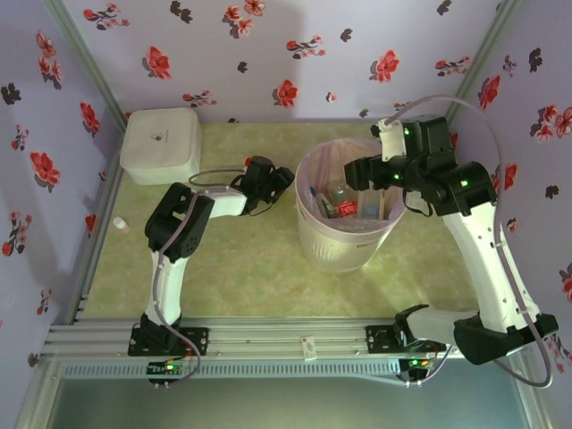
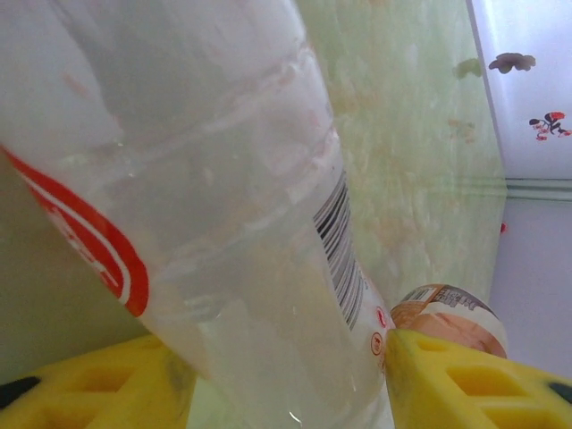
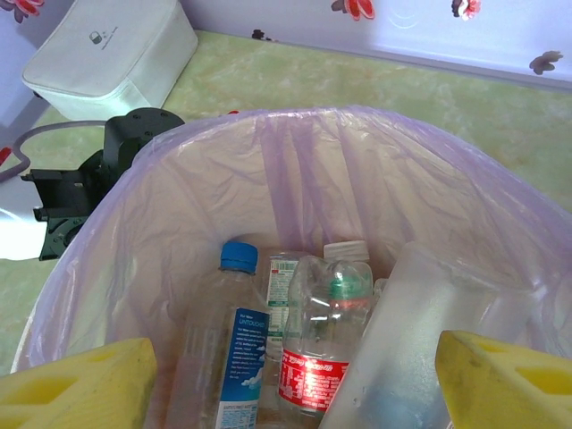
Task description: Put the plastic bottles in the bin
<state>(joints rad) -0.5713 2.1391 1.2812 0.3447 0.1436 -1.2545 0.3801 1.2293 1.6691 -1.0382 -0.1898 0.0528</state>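
Was closing on a clear red-labelled bottle (image 2: pixel 223 179) with the left tool (image 2: pixel 277 362), just left of the bin (image 1: pixel 340 252). Held the right tool (image 3: pixel 295 380) open over the bin, more bottles (image 3: pixel 308 344) lying inside beneath it.

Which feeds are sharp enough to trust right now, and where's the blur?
Top external: sharp, evenly lit. Left wrist: clear bottle too close, soft and washed out. Right wrist: bottles in the bin crisp, yellow fingers blurred at bottom corners.

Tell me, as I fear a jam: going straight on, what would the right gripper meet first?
Probably the clear bottle just ahead of the right gripper, inside the bin; depth is unclear.
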